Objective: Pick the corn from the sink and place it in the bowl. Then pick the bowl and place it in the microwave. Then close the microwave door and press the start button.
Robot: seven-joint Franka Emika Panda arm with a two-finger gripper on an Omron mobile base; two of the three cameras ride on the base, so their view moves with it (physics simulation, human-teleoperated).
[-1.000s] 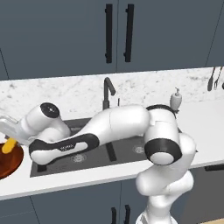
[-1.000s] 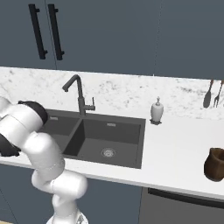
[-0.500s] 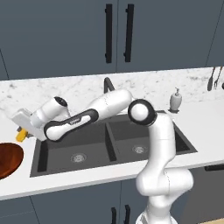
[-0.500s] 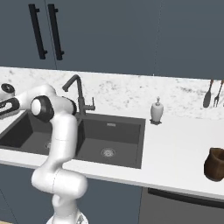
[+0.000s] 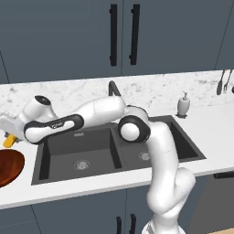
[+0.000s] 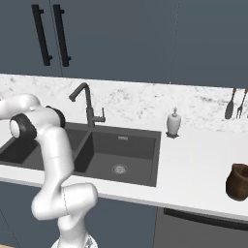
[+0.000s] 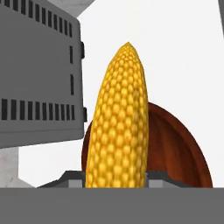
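- Marble counter (image 5: 91,91) runs under dark blue cabinets (image 5: 68,36), with the sink (image 5: 82,146) set into it.
- Corn (image 7: 117,122) is pinched between the gripper (image 5: 10,137) fingers, up off the counter near its left end, left of the sink.
- Bowl (image 5: 7,167) sits at the counter's left edge, just below and beside the corn; in the hand view it lies behind the cob.
- Grey vented box (image 7: 39,74) stands near the bowl.
- Soap bottle (image 6: 173,123) stands right of the sink; a brown jar (image 6: 238,182) sits near the counter's right front edge.
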